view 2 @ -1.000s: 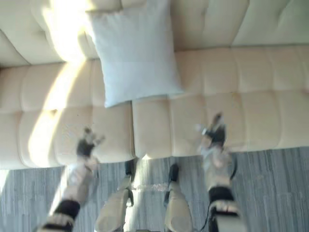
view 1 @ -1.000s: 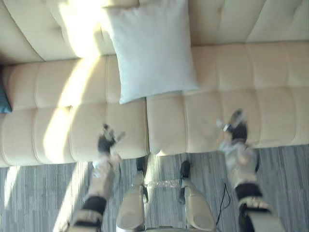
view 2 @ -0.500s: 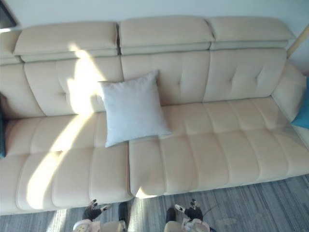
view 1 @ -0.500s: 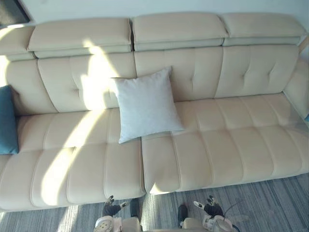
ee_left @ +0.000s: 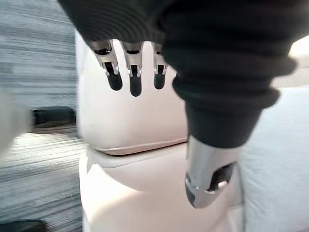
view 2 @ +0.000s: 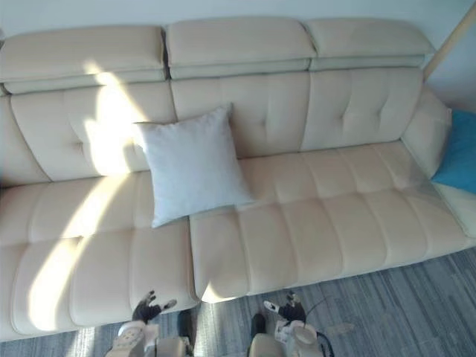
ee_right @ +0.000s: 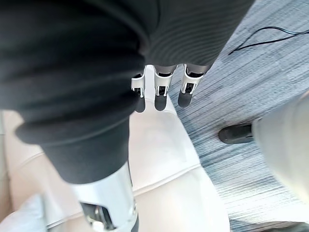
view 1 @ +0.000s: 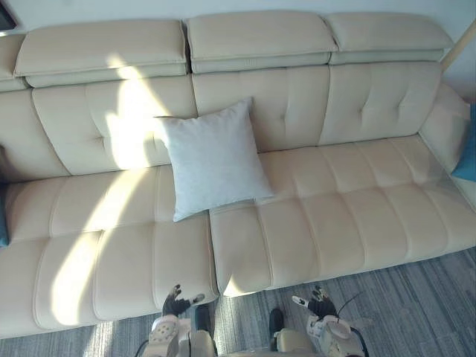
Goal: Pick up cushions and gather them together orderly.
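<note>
**A:** Standing right next to it, here's the setup. There's a long cream tufted leather sofa (view 1: 357, 216) with a pale grey square fabric cushion (view 1: 212, 160) on it. The cushion is propped up against the backrest, a bit left of the sofa's middle. Its bottom edge sits on the seat, right across the seam between two seat sections.

**B:** Any other cushions?

**A:** Yep, there's a bright blue cushion (view 2: 455, 152) way over at the right end, tucked against the armrest and well apart from the grey one. There's also a sliver of dark teal fabric (view 1: 2, 223) at the far left end, but I can't tell what it is.

**B:** And the robot's got hold of one?

**A:** Nope. The left hand (view 1: 175, 305) and the right hand (view 1: 320, 303) both hang low by the sofa's front edge, over the grey striped carpet floor (view 1: 416, 297). The left is around the seat seam and the right is further along to the right.

**B:** Fingers?

**A:** On both hands the fingers (ee_left: 134, 79) are straight and loose with the thumb held apart. Neither one is curled around anything or holding anything. Past the fingertips you just get the rounded front edge of the seat. Neither hand is touching a cushion, and the grey one is up by the backrest, well away from both.
</note>
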